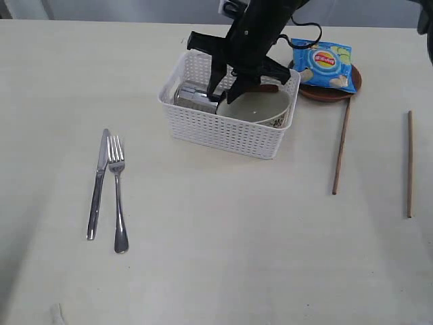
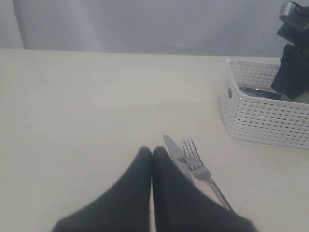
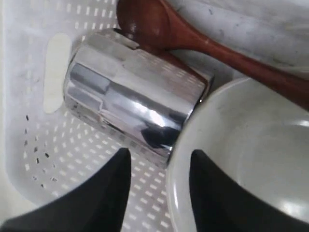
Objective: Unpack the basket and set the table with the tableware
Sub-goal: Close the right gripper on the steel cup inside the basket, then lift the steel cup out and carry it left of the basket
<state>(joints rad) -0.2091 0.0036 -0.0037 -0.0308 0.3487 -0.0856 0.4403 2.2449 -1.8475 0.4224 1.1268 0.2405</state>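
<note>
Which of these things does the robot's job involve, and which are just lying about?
Job: basket, steel cup, bowl, wooden spoon, knife, fork, chopsticks, brown plate, table.
Lying about: blue chip bag.

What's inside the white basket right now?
The basket holds a steel cup lying on its side, a cream bowl and a wooden spoon. Anything under the bowl or cup is covered.

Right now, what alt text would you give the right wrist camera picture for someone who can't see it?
A steel cup lies on its side in the white perforated basket, with a reddish-brown wooden spoon and a cream bowl beside it. The right gripper holds its dark fingers open over where cup and bowl meet.
</note>
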